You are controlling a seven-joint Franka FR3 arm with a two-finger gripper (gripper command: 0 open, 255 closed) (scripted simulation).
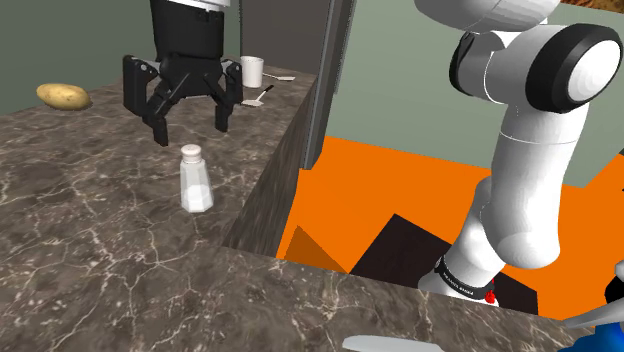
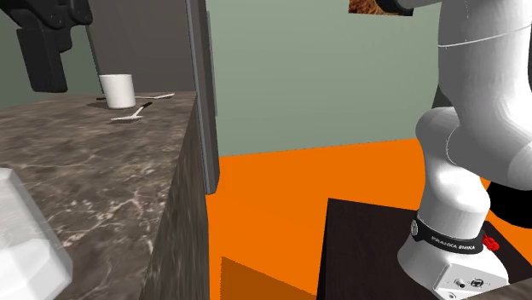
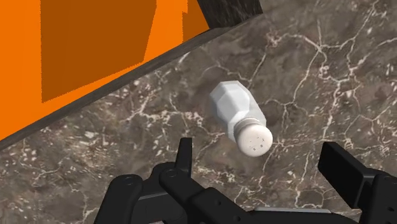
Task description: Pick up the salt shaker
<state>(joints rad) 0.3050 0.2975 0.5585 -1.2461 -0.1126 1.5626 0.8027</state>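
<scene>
Step in hand: approach, ahead of the grasp. Judged early in the task, with nothing lifted yet.

Upper left of the shoulder view: potato (image 1: 64, 96) on the marbled counter (image 1: 80, 230), well apart from the work.

Right of it, upper centre-left: gripper (image 1: 191, 130) hovering above the counter, spread wide, clasping nothing.

Just below it in the frame: salt shaker (image 1: 194, 178), white, upright on the counter near its edge, touched by neither finger. In the wrist view, shaker cap (image 3: 256, 138) between the two fingers (image 3: 347, 172), untouched.

Next move, as judged: lower straight down, hold the spread until both pads flank the body below the cap, then close. Avoid a glancing contact, likely to tip so narrow a piece.

Containers: white cup (image 1: 251, 71) at upper centre, right of the gripper, contents not discernible. Beside it on the counter, not in it: spoon (image 1: 258, 97).
</scene>
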